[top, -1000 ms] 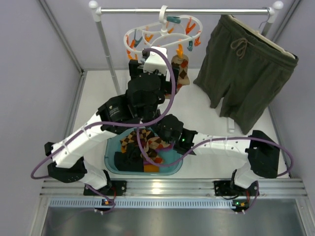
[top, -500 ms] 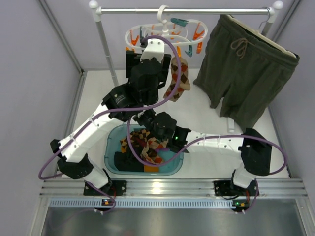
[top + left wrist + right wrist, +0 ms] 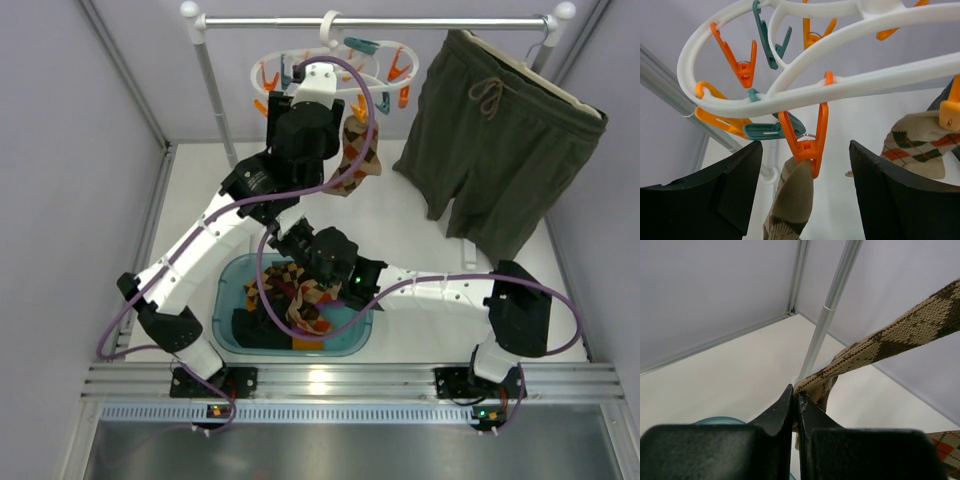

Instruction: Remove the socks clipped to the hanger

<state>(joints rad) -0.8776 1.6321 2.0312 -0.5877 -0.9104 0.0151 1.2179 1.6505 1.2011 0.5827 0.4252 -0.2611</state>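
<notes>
The white hanger (image 3: 372, 47) hangs from the rail, with orange and teal pegs. My left gripper (image 3: 805, 145) is open just under it (image 3: 840, 87). Its jaws stand either side of an orange peg (image 3: 807, 145) that clips a tan argyle sock (image 3: 790, 205). A second argyle sock (image 3: 920, 145) hangs from another orange peg to the right; it also shows in the top view (image 3: 360, 150). My right gripper (image 3: 796, 392) is shut on an argyle sock (image 3: 880, 342), stretched up to its peg on the hanger.
The basin holds several socks: argyle (image 3: 268, 290), black (image 3: 250, 325) and an orange piece (image 3: 305, 342). Olive-green shorts (image 3: 500, 140) hang at the right of the rail (image 3: 440, 21). The rack's upright pole (image 3: 215, 100) stands left of the hanger.
My left arm has come down a little and reached back, bringing its gripper under the hanger. My right gripper has moved a little left with its sock, which is stretched up to its peg on the hanger.
</notes>
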